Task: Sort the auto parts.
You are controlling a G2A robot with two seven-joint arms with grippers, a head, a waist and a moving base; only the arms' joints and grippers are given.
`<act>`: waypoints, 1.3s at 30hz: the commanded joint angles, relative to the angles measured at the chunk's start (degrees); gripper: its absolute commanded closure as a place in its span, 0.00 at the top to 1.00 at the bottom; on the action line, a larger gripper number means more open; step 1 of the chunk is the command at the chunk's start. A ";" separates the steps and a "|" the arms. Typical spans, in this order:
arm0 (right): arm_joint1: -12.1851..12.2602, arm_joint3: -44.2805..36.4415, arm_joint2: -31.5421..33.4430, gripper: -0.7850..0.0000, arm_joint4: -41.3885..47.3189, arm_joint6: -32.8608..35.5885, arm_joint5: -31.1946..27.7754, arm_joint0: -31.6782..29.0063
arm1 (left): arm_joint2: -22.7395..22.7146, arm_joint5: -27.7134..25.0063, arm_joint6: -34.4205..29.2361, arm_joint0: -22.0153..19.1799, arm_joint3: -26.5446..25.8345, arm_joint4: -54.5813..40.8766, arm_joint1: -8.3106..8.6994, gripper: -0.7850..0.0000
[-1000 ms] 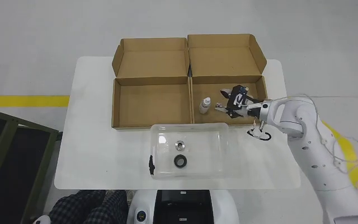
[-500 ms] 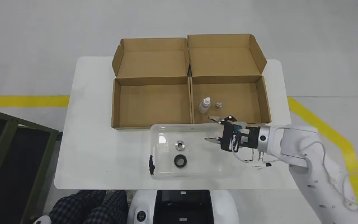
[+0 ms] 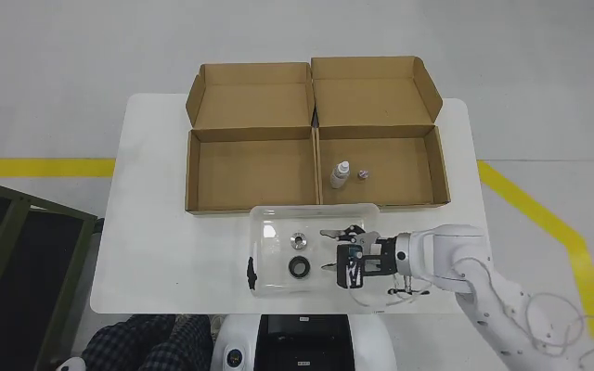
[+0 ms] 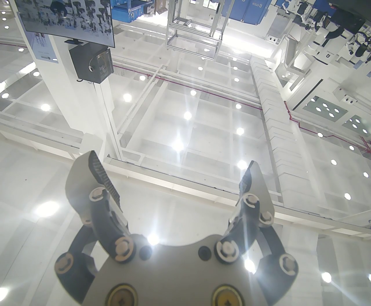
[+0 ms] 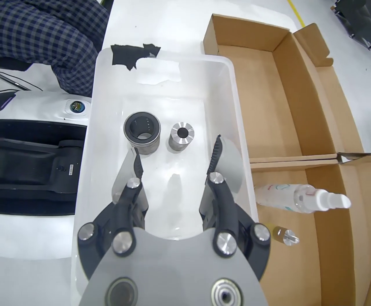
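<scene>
Table [image 3: 158, 232]: white, rounded corners, on a grey floor [image 3: 93, 56]. A yellow line [image 3: 56, 167] on the floor runs in from the left as far as the table's edge. A second yellow stripe [image 3: 529, 199] slants away on the right. Dark framed object [image 3: 28, 269] near the table's left front corner; kind not discernible. Overhead: white gridded ceiling [image 4: 185, 130] with round lamps. Screen [image 4: 63, 20] on a column, black box [image 4: 91, 65] just below it. Thin red pipe [image 4: 203, 92] crosses the beams.

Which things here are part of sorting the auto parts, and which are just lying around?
Job: black bearing, silver metal cylinder, small metal fitting, clear bin, empty cardboard box, second cardboard box.
Lying about: spray bottle (likely), black tape on bin rim.
</scene>
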 commanded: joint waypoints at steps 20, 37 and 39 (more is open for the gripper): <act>-2.37 7.85 -12.72 0.60 -3.47 1.90 -0.38 7.27 | 0.00 0.00 0.00 0.00 0.00 0.00 0.00 1.00; -5.12 12.60 -20.51 0.59 -3.22 1.38 1.04 13.10 | 0.00 0.00 0.00 0.00 0.00 0.00 0.00 1.00; -5.35 12.94 -21.03 0.54 -3.23 1.35 1.13 13.55 | 0.00 0.00 0.00 0.00 0.00 0.00 0.00 1.00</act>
